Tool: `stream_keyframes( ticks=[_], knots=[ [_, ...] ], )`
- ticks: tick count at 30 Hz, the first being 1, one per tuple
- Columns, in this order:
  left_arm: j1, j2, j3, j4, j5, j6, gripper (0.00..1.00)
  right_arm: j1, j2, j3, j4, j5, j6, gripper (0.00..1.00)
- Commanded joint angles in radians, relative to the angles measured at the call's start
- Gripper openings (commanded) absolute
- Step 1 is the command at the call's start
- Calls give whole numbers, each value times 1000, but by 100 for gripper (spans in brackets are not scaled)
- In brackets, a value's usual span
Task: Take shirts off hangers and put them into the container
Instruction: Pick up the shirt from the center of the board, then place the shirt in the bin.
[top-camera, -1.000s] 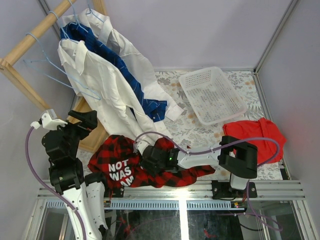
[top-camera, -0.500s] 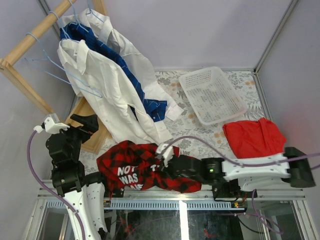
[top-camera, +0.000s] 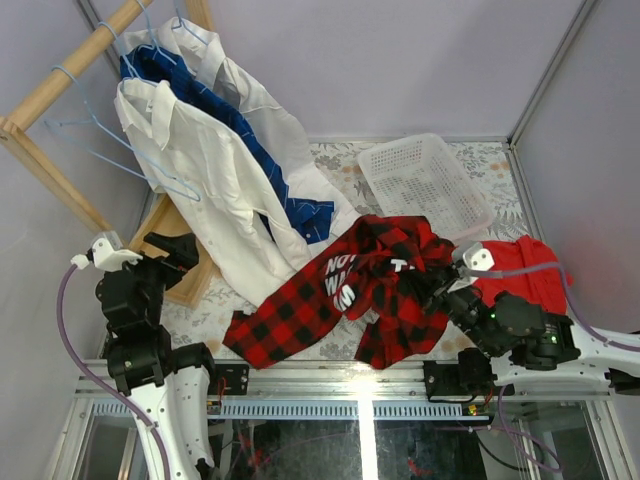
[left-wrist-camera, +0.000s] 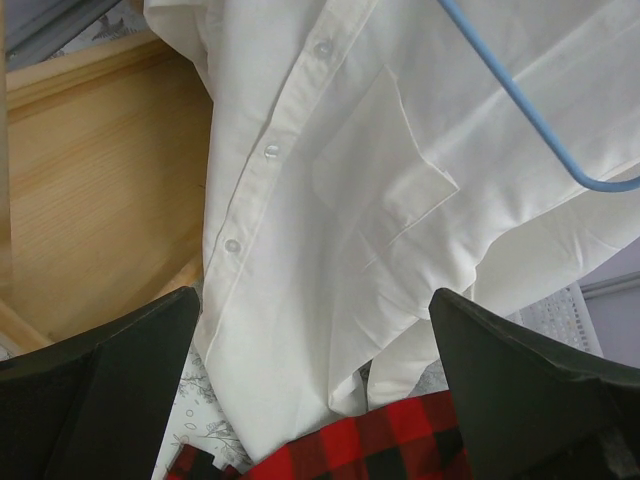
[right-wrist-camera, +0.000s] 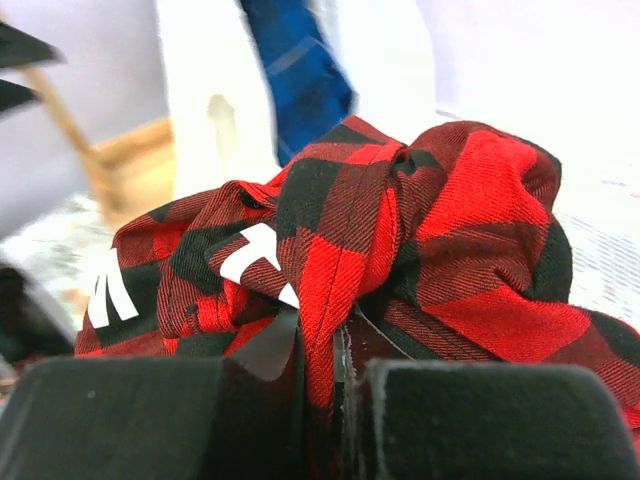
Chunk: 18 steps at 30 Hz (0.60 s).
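Plaid shirt (top-camera: 290, 315) pinched in closed right pincer (right-wrist-camera: 343, 368); left pincer (left-wrist-camera: 316, 385) wide open.

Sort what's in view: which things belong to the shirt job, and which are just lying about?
Job: plaid shirt, pinched in right gripper; white shirts; dark blue shirt; blue hangers; white basket.
Lying about: red cloth; wooden rack.

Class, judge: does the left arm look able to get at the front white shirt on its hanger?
Probably yes: the open left gripper faces the white shirt directly with only a blue hanger partly between them; the plaid shirt only shows at the lower edge.
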Motion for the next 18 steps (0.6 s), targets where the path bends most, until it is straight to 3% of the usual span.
stream_keyframes(
  ticks=[1,3,6,9,11,13,16,18],
  knots=[
    [-10,-8,-16,36,6,31,100,0,53,0,-163,343,35,0],
    [-16,-5,-16,35,3,41,100,-1,89,20,-200,451,33,0],
    [-18,-4,-25,36,0,40,100,0,141,84,-163,462,-18,0],
    [-19,-10,-42,45,6,42,100,-9,191,61,160,552,-341,0],
    [-19,-16,-59,46,1,42,100,-58,228,52,379,495,-546,0],
    [-23,-19,-73,49,13,35,100,-189,291,97,400,395,-566,0],
    [-25,-24,-101,63,27,31,100,-501,436,282,160,171,-392,0],
    [-27,-30,-122,75,31,27,100,-648,540,417,91,62,-344,0]
  ],
)
